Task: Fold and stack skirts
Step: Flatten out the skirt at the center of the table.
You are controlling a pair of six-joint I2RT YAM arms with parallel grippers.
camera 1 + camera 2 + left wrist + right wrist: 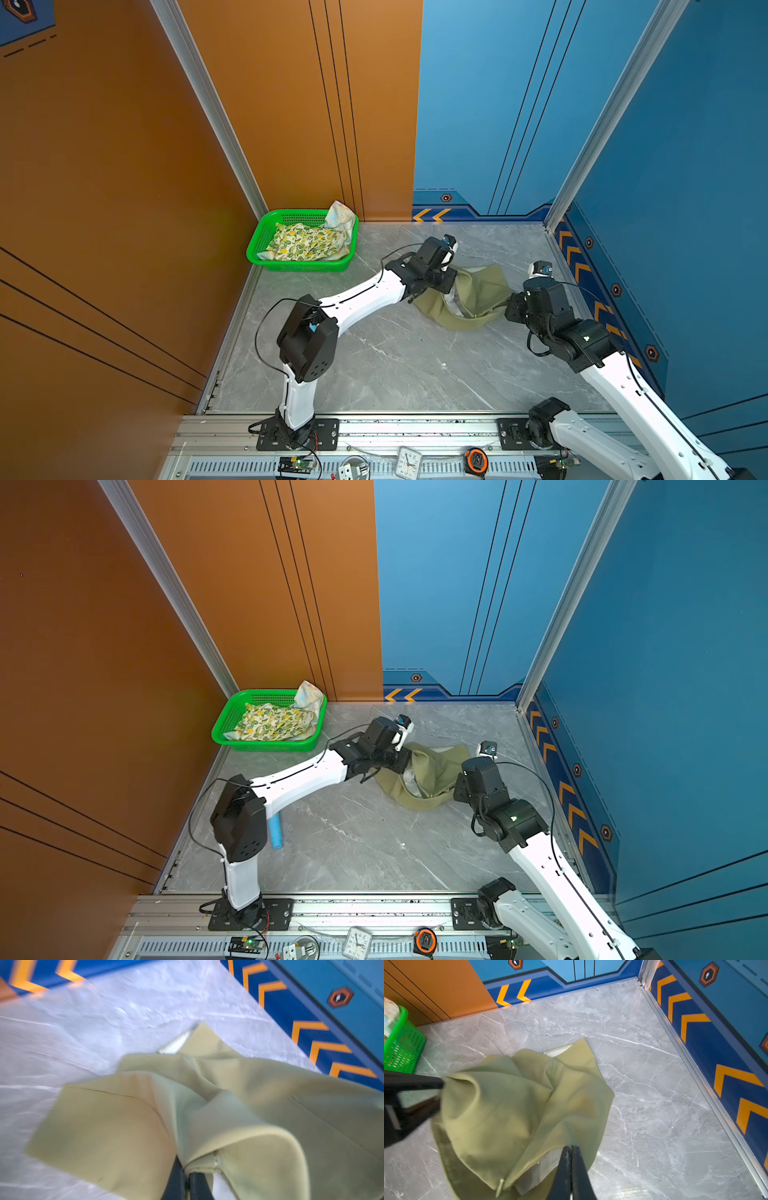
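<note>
Pinched together, your right gripper clamps the olive-green skirt. Your left gripper, on its outstretched arm, is clamped on the opposite edge, and the cloth slumps between both jaws on the grey marble table. Beyond the left jaws, the green basket holds the lemon skirt and the pastel skirt.

Picture blurred. Left gripper has its dark fingers pressed together on a rolled hem of the olive-green skirt. The cloth lies bunched on the grey marble tabletop. White lining shows at one corner. Orange chevron band runs along the right wall.
</note>
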